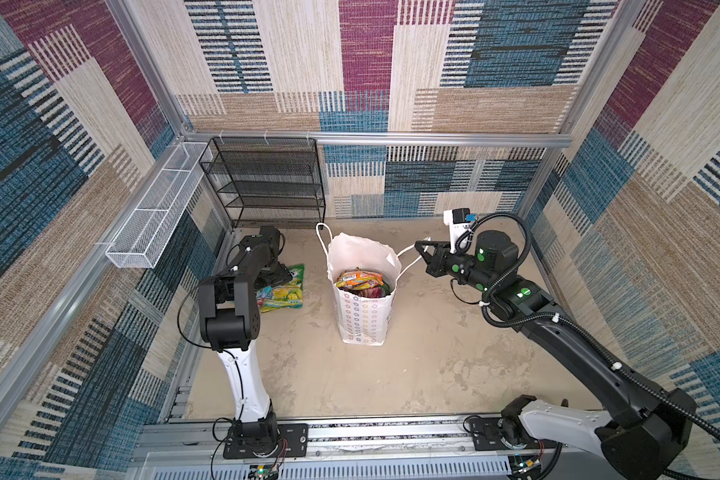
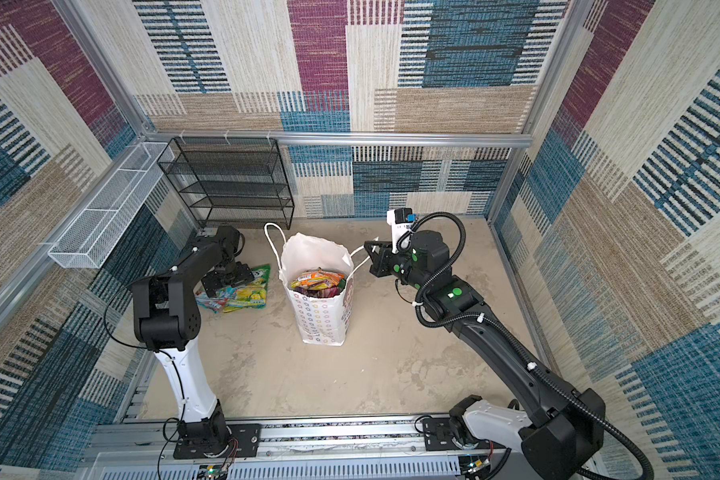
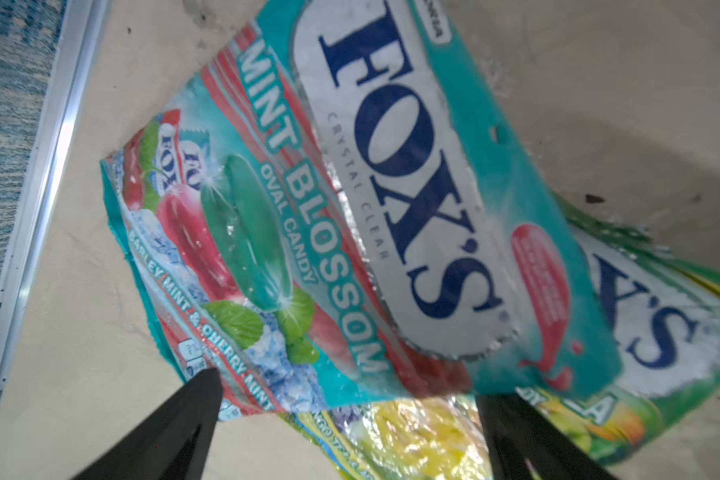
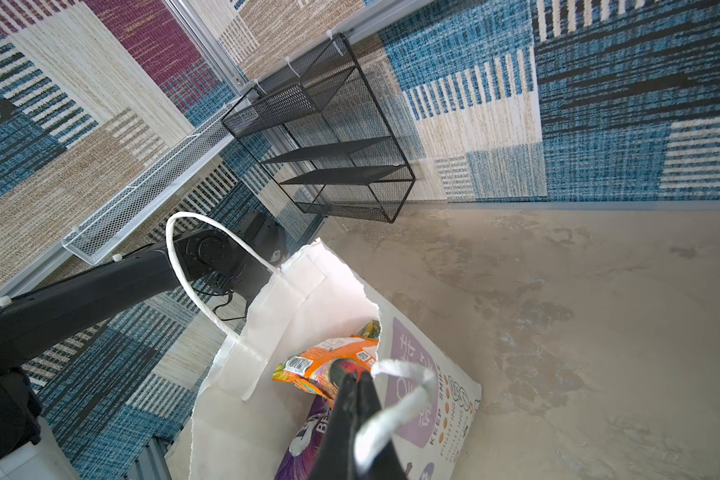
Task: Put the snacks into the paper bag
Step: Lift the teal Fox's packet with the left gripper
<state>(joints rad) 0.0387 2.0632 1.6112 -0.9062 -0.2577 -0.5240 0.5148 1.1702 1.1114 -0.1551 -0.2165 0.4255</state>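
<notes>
At left centre in both top views, the left gripper [image 1: 276,277] hangs with jaws spread wide over two snacks on the beige counter [image 1: 412,361]: a teal FOX'S packet [image 3: 350,187] overlapping a yellow-green packet [image 3: 661,332] (whether the fingertips touch them cannot be told). At centre the paper bag [image 1: 364,320] stands upright, with more packets [image 1: 360,280] inside. Just right of it, the right gripper [image 1: 420,245] is pinched closed on the bag's cord handle [image 4: 395,395].
</notes>
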